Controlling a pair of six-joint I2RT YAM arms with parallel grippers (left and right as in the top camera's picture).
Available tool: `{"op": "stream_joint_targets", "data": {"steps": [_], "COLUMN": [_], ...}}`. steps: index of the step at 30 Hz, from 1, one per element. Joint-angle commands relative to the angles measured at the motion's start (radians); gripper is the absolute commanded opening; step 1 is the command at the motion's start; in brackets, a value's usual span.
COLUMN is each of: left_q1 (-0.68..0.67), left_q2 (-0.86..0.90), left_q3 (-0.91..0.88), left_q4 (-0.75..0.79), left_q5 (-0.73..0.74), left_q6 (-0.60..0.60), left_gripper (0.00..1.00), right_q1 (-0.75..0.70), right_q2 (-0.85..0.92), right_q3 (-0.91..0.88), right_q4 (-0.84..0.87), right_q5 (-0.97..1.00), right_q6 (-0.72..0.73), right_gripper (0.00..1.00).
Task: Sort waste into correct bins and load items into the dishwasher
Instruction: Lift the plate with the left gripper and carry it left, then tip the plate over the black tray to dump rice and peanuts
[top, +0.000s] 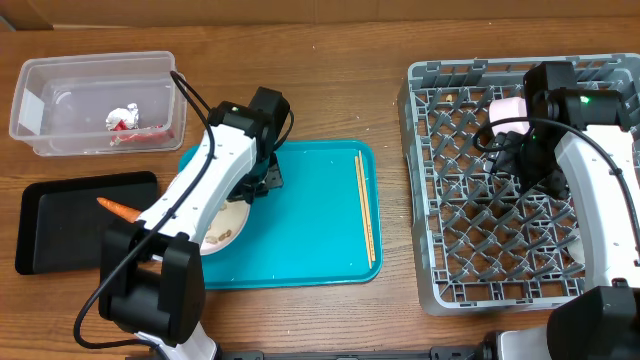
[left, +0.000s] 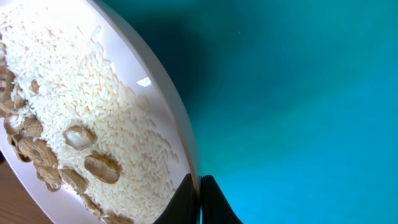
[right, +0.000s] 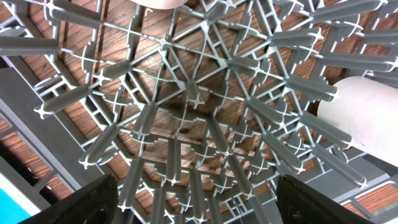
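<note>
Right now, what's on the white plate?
On the white plate lie white rice and tan peanut-like scraps; the left gripper pinches its rim. Overhead, the left arm hides most of it; the wrist view crops the rest.

Glossy white plate (left: 165, 102), smooth teal plastic tray (left: 298, 93), matt grey plastic rack (right: 186, 99), wood-grain table (top: 300, 80).

— Kitchen, is this?
— More a robot lab's test bench. A left arm (top: 200, 185) and a right arm (top: 600, 190), white and black with loose cables (top: 195, 95), stand at the wooden table (top: 300, 320), and the grey dish rack (top: 416, 180) sits straight on the tabletop.
— And the rest?
— Teal tray (top: 310, 220), clear tub (top: 90, 62), black tray (top: 60, 225), laid out like a drill.
</note>
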Motion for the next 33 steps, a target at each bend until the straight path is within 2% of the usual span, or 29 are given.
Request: {"op": "stream_joint_targets", "data": {"steps": [1,7,19,33], "left_q1": [0.003,0.066,0.327,0.654], "left_q2": [0.009,0.008,0.003,0.003], "left_q3": [0.058,0.136,0.207,0.207], "left_q4": [-0.027,-0.108,-0.113,-0.069], "left_q5": [-0.059,-0.061,0.083,0.461], "left_q6": [0.013,0.018,0.216,0.434], "left_gripper": [0.04,0.04,0.04,0.04], "right_q1": [-0.005,-0.005,-0.005,-0.005], "right_q2": [-0.025,-0.025,-0.025,-0.025], "right_q3": [-0.001,-0.001,-0.001,-0.001], "right_q4": [0.003,0.0,0.003,0.002], "right_q5": [0.01,0.01,0.011,0.01], "right_q6": [-0.005,-0.024,-0.024,-0.024], "right_gripper": [0.84,0.84,0.85,0.85]}}
